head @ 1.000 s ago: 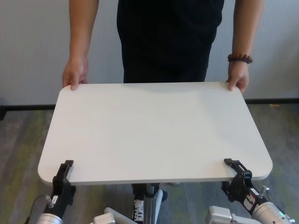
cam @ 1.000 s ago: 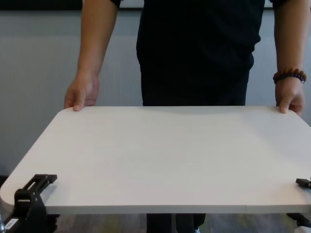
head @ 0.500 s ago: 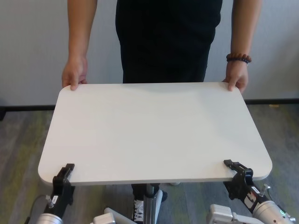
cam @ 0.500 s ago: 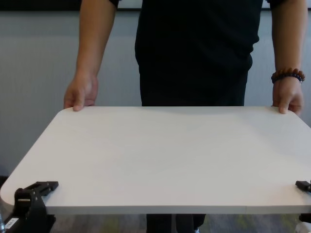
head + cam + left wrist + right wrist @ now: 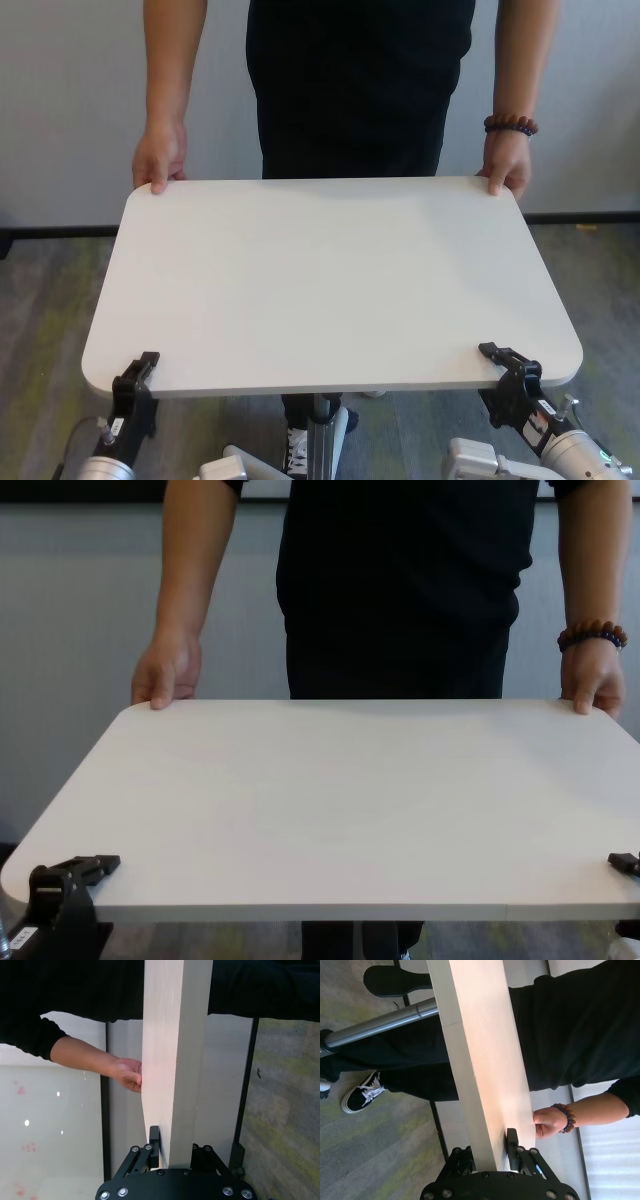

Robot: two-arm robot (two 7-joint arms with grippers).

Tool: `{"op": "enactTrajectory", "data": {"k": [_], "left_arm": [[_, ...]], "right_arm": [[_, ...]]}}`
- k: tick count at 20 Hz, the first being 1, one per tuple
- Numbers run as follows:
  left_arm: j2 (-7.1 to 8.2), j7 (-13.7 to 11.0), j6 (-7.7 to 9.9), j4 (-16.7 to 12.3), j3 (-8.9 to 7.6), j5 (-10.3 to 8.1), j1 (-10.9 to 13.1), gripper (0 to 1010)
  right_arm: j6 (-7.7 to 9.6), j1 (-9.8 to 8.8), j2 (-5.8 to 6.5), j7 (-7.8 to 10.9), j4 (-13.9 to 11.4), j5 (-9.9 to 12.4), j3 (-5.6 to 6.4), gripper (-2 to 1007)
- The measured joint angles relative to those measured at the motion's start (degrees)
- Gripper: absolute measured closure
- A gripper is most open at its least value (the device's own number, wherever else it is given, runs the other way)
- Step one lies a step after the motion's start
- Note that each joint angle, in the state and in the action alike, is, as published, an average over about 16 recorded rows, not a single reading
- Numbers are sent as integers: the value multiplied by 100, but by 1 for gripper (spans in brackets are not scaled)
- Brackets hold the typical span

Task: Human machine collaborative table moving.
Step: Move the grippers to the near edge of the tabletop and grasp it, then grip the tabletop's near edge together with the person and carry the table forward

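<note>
The white table [image 5: 330,280] is held level between me and the human [image 5: 360,80]. The human grips its far corners, one hand [image 5: 160,160] at the far left and the hand with the beaded bracelet [image 5: 513,125] at the far right. My left gripper [image 5: 135,375] is shut on the near left edge, and the left wrist view shows its jaws clamping the tabletop [image 5: 175,1152]. My right gripper [image 5: 508,365] is shut on the near right edge, as the right wrist view shows [image 5: 490,1152]. The chest view shows the tabletop [image 5: 340,800] and both far hands.
The table's metal post [image 5: 320,440] hangs below the near edge, with a black-and-white shoe [image 5: 297,445] beside it. The floor is grey carpet [image 5: 40,300]. A pale wall with a dark baseboard [image 5: 60,231] stands behind the human.
The table's near edge and both grippers have stayed at the same height. The human's torso and hands have stayed in nearly the same place. Both grips have closed further.
</note>
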Motion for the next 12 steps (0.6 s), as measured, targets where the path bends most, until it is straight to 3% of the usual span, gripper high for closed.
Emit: {"op": "enactTrajectory", "data": {"k": [12], "left_arm": [[0, 2, 0, 1, 0, 0, 0, 755]], "right_arm": [[-1, -1, 0, 2, 0, 2, -6, 717]]}}
